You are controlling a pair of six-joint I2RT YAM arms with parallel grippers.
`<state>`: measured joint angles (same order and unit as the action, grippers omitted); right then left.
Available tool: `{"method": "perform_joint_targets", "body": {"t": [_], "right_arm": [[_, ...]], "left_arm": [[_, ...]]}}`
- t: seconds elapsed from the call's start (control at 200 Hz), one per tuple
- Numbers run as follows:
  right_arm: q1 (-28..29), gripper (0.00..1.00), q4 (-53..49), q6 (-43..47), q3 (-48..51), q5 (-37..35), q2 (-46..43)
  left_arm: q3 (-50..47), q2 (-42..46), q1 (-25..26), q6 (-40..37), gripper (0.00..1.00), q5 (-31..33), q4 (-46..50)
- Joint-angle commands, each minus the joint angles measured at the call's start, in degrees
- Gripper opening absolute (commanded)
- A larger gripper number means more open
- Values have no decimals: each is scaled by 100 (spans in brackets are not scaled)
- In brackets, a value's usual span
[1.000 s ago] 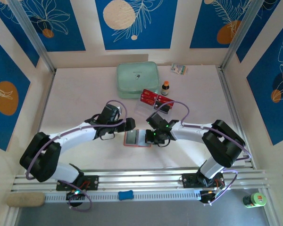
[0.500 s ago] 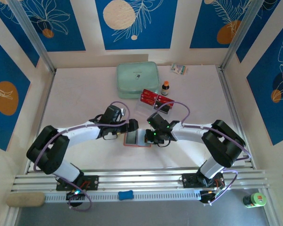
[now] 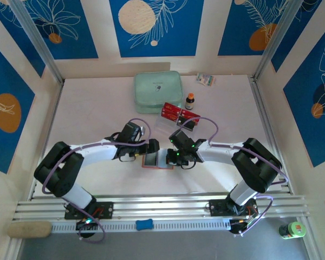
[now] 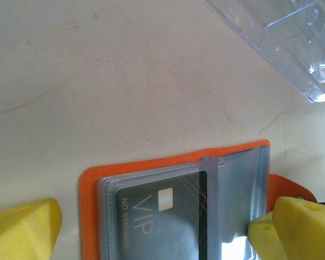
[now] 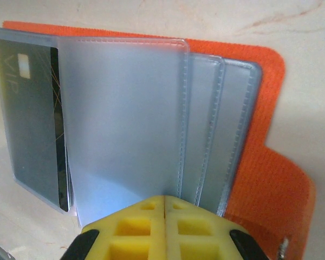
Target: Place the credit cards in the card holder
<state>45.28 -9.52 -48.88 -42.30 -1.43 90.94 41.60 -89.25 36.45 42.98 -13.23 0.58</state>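
Pale table (image 3: 97,108), middle: orange card holder (image 3: 154,159) lies open. Right gripper (image 5: 163,200) pinches shut on its clear sleeve; left gripper (image 4: 151,233) gapes wide, empty, astride it. Lift the sleeve gently; credit cards (image 3: 171,112) wait toward the far edge.

dark grey thin rectangular card (image 4: 157,216), sleeved in orange fabric folding card holder (image 4: 89,211) | large pale letters "VIP" | smaller line alongside: "NO." plus digits, perhaps 8885546, blurred | right wrist view: "VIP" at the card's left end
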Motion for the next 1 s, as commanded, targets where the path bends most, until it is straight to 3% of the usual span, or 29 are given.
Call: {"method": "perform_joint_targets", "body": {"t": [0.0, 0.42, 0.71, 0.995], "right_arm": [[-19, 0, -446, 50, 249, -164, 184], [-19, 0, -428, 61, 260, -164, 195], [-53, 0, -458, 98, 189, -129, 155], [-233, 0, -980, 291, -246, -76, -471]], "left_arm": [[175, -186, 248, -105, 100, -206, 105], [363, 101, 486, -68, 100, -26, 324], [-292, 791, 484, 715, 100, -182, -1042], [-389, 773, 483, 918, 100, -277, -1321]]}}
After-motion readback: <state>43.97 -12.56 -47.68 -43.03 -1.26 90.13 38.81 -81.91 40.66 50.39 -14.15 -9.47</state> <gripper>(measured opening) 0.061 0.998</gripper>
